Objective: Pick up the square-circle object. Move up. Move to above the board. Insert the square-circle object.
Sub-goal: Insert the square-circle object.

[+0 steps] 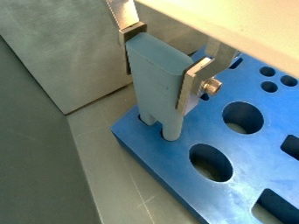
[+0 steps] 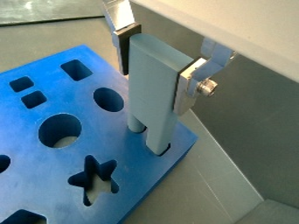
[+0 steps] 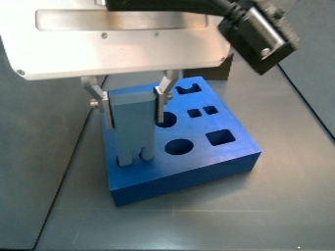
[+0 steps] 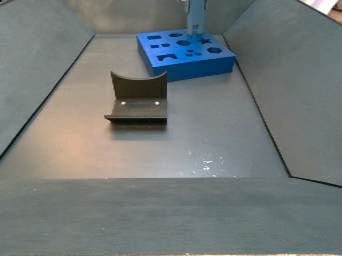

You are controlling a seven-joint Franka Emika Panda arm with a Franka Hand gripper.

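Standing upright on the board [image 3: 197, 147], the square-circle object [image 3: 132, 123] is clamped between the 2 silver fingers of the gripper [image 3: 129, 95], which hangs directly over the board's near-left corner in that side view. Its 2 prongs point down and their tips meet the blue top face close to the corner; whether they sit in holes or only rest on the surface cannot be told, though a wrist view shows the square-circle object [image 1: 158, 83] with 1 rounded prong and 1 squarer prong ending right at the board [image 1: 233, 188], near its edge. To the right of the slab in that view, 1 finger [image 1: 197, 80] presses flat against its side, a bolt showing below the plate, with round holes open in the blue face beyond. In the matching wrist view the square-circle object [image 2: 155, 87] is gripped near its upper part by the gripper [image 2: 152, 57], and the board [image 2: 35, 179] shows a star hole, a large circle, a smaller circle and 2 squares, all to the side away from the prongs. From the far side view, the fixture [image 4: 138, 100] stands on the grey floor at left-centre, well apart from the board [image 4: 214, 66], which lies toward the back wall; the square-circle object [image 4: 195, 20] rises from its top as a thin pale strip, with the gripper's fingertips just in frame there.
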